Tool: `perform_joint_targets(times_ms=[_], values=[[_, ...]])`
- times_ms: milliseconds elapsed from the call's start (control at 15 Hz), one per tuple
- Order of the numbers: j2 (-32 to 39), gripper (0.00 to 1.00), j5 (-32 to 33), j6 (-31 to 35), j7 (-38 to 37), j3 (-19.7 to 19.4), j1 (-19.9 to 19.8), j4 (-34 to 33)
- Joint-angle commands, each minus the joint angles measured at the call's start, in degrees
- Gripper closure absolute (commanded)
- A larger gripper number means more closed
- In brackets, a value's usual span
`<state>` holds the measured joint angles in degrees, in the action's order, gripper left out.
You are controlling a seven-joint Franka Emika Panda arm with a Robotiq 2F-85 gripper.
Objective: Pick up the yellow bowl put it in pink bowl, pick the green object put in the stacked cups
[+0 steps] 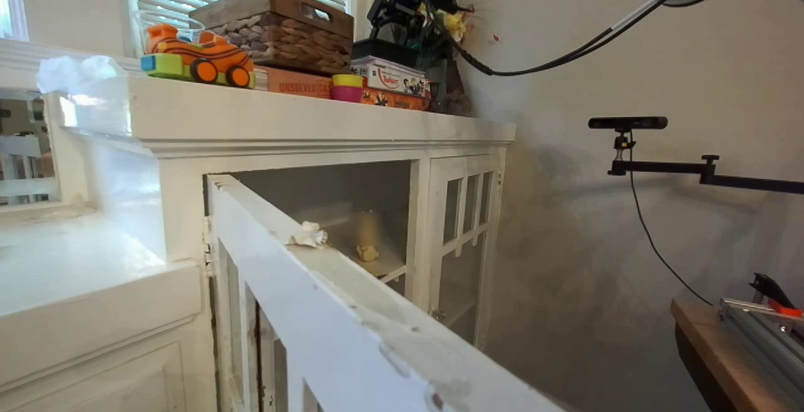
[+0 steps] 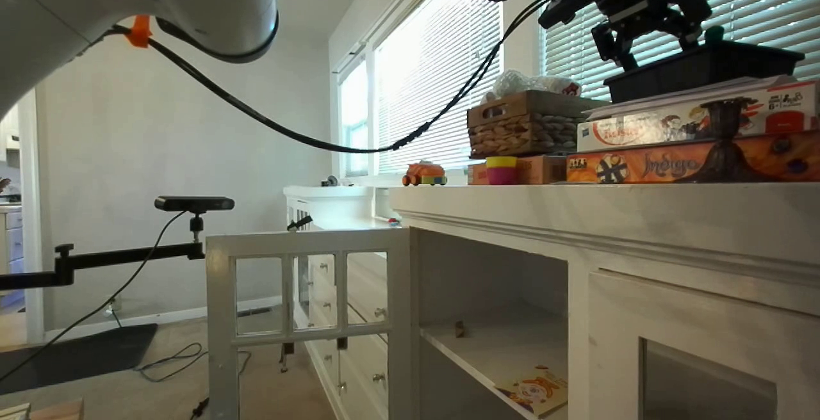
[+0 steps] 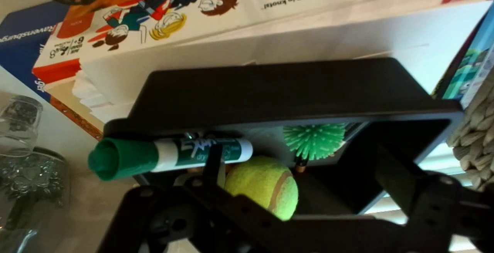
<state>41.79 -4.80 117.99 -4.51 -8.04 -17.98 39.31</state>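
Note:
The yellow bowl [image 2: 501, 161] sits in the pink bowl [image 2: 501, 175] on the cabinet top; the same stacked pair, yellow [image 1: 347, 79] over pink [image 1: 347, 93], shows in both exterior views. A black tray [image 3: 270, 91] holds a green spiky ball [image 3: 314, 141], a green marker [image 3: 127, 159] and a tennis ball [image 3: 264, 183]. Which is the green object is not certain. My gripper [image 3: 307, 170] is open over the tray, one finger by the marker and tennis ball, the other toward the tray's far end. The spiky ball lies between, beyond the fingers. In an exterior view the gripper [image 2: 658, 52] is at the tray's rim.
The tray stands on stacked game boxes [image 2: 672, 113]. A woven basket [image 2: 519, 122] and an orange toy car [image 2: 424, 174] are beside the bowls. Glass vessels [image 3: 31, 183] and a dark candle holder [image 2: 726, 138] stand near the boxes. An open cabinet door [image 1: 352, 299] juts out below.

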Motion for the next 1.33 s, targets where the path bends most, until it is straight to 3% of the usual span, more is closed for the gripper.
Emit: perform_joint_targets(times_ms=[0,67,133,200,867,1267], values=[[2.4,0.0,-1.2,-1.2,1.3,1.1,-1.0,-4.0],[2.5,0.0,-1.2,-1.1,1.2,1.2,-1.0,-4.1],[2.6,0.08,-1.2,-1.1,1.3,1.3,-1.1,-4.3],[2.8,0.26,-1.2,-1.0,1.2,1.4,-1.2,-4.5],[3.3,0.98,-0.9,-0.8,1.2,2.1,-1.5,-5.3],[2.8,1.0,-0.8,-0.4,1.3,2.1,-1.4,-5.9]])
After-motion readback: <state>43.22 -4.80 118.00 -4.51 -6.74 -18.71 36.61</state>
